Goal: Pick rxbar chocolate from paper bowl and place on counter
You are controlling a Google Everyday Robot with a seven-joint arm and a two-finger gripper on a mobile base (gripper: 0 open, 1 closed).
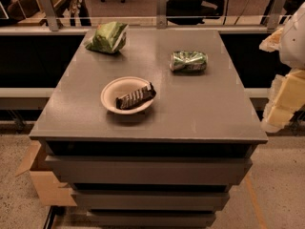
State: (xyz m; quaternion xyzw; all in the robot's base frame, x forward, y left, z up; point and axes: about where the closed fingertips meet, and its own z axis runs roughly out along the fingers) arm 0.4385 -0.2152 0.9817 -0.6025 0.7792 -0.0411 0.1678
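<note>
The rxbar chocolate, a dark bar with pale lettering, lies slanted inside the off-white paper bowl. One end of the bar rests on the bowl's right rim. The bowl stands on the grey counter, left of its middle and toward the front. My gripper is part of the pale arm at the right edge of the camera view. It is off the counter's right side, far from the bowl, and touches nothing.
A green chip bag lies at the counter's back left. A crushed green can lies at the back right. Drawers sit below the top. A cardboard box stands on the floor at left, and a railing runs behind.
</note>
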